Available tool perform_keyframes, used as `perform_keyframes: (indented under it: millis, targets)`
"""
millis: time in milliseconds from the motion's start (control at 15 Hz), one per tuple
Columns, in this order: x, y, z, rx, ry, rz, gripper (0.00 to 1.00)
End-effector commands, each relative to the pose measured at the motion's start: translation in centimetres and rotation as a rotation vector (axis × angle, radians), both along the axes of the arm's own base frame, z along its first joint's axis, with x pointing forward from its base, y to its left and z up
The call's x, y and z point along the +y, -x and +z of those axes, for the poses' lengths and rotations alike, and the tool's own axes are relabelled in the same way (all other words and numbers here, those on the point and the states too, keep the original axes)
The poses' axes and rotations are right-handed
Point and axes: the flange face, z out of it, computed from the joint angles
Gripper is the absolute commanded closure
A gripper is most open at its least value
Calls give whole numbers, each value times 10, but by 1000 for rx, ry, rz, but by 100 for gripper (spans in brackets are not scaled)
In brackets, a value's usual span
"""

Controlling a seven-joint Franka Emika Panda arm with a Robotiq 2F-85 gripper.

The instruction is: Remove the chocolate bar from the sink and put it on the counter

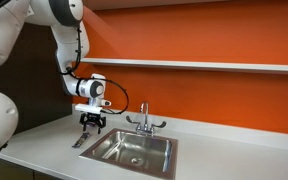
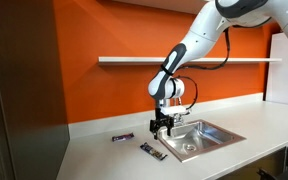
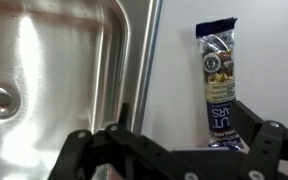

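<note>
Pincer (image 2: 163, 129) wide open, empty; chocolate bar (image 2: 152, 150) below, second bar (image 2: 123, 137) aside, both on counter (image 2: 92, 156); one sink (image 2: 206, 133).

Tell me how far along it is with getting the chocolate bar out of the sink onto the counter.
Done, it seems: the chocolate bar lies flat on the counter beside the sink, whose visible basin holds no bar. In hand: the gripper hovers open over the bar's end. Left: probably only backing away.
</note>
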Motion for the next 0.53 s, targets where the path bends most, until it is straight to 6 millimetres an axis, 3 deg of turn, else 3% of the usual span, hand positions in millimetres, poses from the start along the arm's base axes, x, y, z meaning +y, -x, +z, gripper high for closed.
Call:
perform_keyframes:
  millis: [0,467]
  targets:
    - [-21,30,9,-11,3,-95,0]
    - [-56,69,4,12,35,-239,0]
